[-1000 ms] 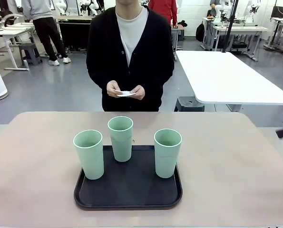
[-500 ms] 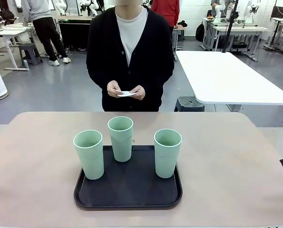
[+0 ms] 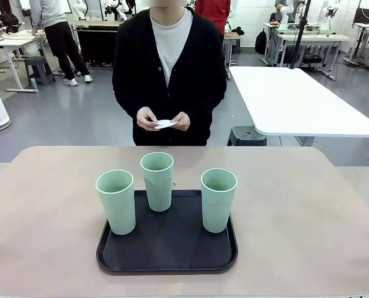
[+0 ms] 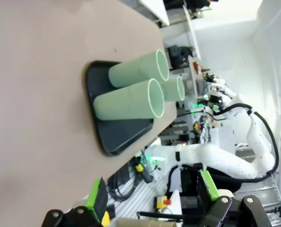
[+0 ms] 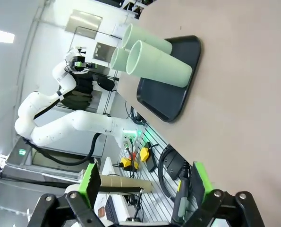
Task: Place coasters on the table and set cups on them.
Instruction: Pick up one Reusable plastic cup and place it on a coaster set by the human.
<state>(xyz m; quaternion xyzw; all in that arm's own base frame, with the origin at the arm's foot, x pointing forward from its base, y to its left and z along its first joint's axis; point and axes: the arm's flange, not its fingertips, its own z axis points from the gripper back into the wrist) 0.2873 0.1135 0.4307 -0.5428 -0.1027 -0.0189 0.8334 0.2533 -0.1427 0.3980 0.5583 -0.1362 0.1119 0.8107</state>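
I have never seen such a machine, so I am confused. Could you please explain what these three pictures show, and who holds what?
This is a two-armed robot at a table shared with a person. The front picture is taken from the robot's side, looking across the table. The two tilted pictures come from cameras on the robot's wrists: they show the left gripper and the right gripper, both open and empty. Three green cups stand upright on a black tray. The person's hands hold white coasters; none lies on the table yet.
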